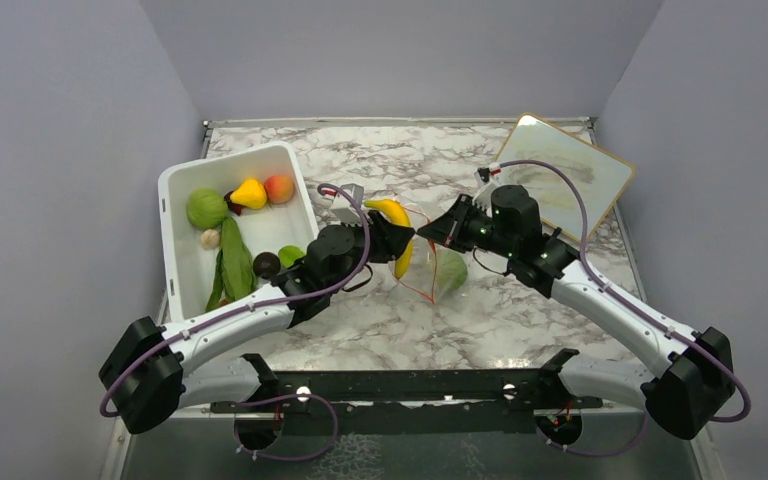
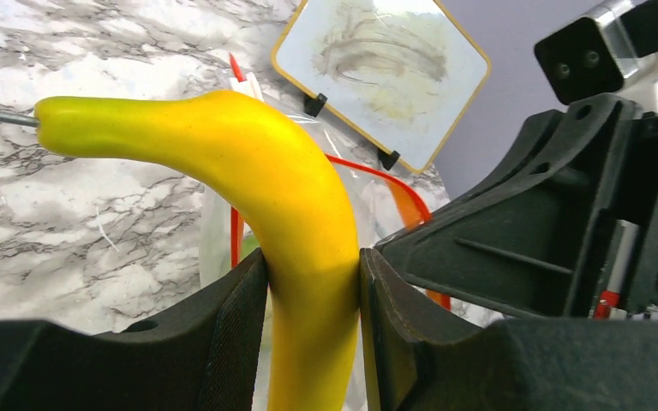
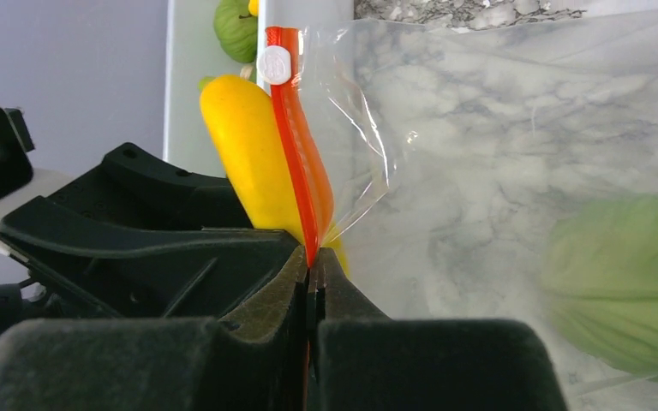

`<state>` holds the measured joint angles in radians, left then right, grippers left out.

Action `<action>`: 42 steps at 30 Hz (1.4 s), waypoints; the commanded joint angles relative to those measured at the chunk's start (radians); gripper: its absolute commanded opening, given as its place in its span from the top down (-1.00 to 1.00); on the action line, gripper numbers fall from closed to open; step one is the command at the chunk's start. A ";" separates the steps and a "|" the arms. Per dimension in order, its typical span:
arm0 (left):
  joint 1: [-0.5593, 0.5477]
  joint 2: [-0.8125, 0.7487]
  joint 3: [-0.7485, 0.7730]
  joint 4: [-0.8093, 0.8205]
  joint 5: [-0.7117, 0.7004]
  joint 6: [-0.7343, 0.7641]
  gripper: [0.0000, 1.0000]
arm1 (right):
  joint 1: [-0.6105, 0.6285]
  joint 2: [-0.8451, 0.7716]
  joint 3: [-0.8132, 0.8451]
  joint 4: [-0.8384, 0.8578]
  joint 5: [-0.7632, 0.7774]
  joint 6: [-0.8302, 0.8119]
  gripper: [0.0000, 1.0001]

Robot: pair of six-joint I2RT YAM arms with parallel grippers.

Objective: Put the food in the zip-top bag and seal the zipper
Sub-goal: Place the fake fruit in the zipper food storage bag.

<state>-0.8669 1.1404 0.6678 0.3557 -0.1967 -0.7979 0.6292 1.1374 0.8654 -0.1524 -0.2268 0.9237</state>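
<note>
From my console I see a white-and-grey marbled worktop (image 1: 400, 160). At its left stands a white tub (image 1: 174, 250), set askew to the edges. Near the middle the clear zip-top bag (image 1: 422, 262) rests on the marble, with a green piece of food (image 1: 451, 272) inside it. At the far right corner is a yellow-framed board (image 1: 570, 175), propped up.

right gripper (image 3: 311, 272) jaws pinched tight on zipper (image 3: 302, 163) | white slider tab (image 3: 274, 64) at strip's top end | zip-top bag (image 3: 454, 111) film fans out right over marble table (image 3: 514, 8) | blurred green food (image 3: 630, 287) inside bag, lower right | yellow banana (image 3: 248, 154) just left of strip, contact unclear
</note>
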 commanded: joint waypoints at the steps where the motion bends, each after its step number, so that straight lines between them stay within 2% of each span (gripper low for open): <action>1: -0.009 0.026 -0.001 -0.024 -0.066 0.028 0.69 | 0.005 -0.019 -0.004 0.054 0.013 0.012 0.99; 9: -0.022 0.051 0.019 -0.055 -0.070 0.029 0.67 | 0.006 -0.016 -0.018 0.074 0.011 0.021 0.99; 18: -0.034 0.041 0.018 -0.060 -0.016 0.021 0.51 | 0.005 0.002 -0.017 0.085 0.008 0.026 0.98; 24: -0.065 0.027 0.003 -0.059 -0.010 0.116 0.48 | 0.005 0.019 -0.035 0.111 0.002 0.040 0.98; 32: -0.070 0.013 -0.026 -0.060 -0.014 0.114 0.36 | 0.006 0.023 -0.035 0.112 0.001 0.041 0.99; 42: -0.069 0.025 0.029 -0.140 -0.017 0.106 -0.15 | 0.005 0.021 -0.035 0.111 0.001 0.043 0.98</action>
<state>-0.9302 1.1763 0.6563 0.2584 -0.2276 -0.6987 0.6292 1.1629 0.8421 -0.0795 -0.2260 0.9573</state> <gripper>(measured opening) 0.530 0.013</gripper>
